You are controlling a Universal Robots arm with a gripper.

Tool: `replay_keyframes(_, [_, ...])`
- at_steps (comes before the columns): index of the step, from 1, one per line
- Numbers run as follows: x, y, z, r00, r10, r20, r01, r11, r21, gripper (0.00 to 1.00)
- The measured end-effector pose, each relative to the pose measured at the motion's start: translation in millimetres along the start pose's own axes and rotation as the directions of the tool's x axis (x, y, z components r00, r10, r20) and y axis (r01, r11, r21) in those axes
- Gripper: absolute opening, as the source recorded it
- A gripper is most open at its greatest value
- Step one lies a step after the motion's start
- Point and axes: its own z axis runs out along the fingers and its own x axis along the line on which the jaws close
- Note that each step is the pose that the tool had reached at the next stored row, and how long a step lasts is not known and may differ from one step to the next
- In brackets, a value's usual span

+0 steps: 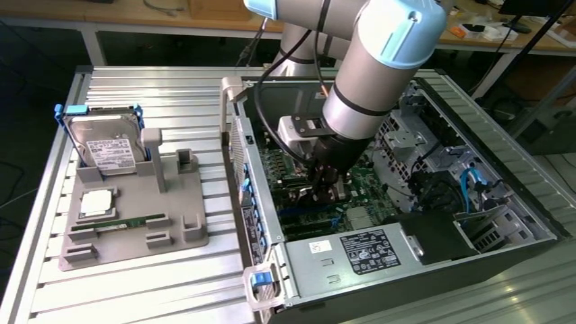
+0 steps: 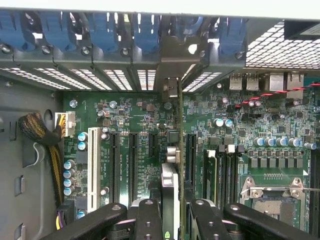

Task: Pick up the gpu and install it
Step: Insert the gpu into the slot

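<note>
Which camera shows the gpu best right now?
The wrist view: the gpu stands edge-on, clamped in the gripper, with the motherboard behind it. In the exterior view the arm mostly hides it.

End effector [image 1: 320,194] inside open computer case [image 1: 486,266]

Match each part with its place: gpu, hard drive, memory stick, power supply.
Parts:
1. gpu
2. hard drive
3. memory stick
4. power supply

Places:
A. lying low on the grey holder
B. standing upright at the back of the grey holder
C. held edge-on by the gripper over the motherboard
D. fixed in a corner of the computer case

Pairs: 1-C, 2-B, 3-A, 4-D
</note>
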Motion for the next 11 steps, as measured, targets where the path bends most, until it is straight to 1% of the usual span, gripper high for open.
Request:
replay_keyframes(3, [0.0, 0.0, 0.0, 1.0, 0.007, 0.0004, -0.007, 1.0, 0.0002, 0.27])
replay_keyframes(11, [0.1, 0.3, 1.8, 1.0, 0.007, 0.0003, -0.007, 1.0, 0.0003, 0.27])
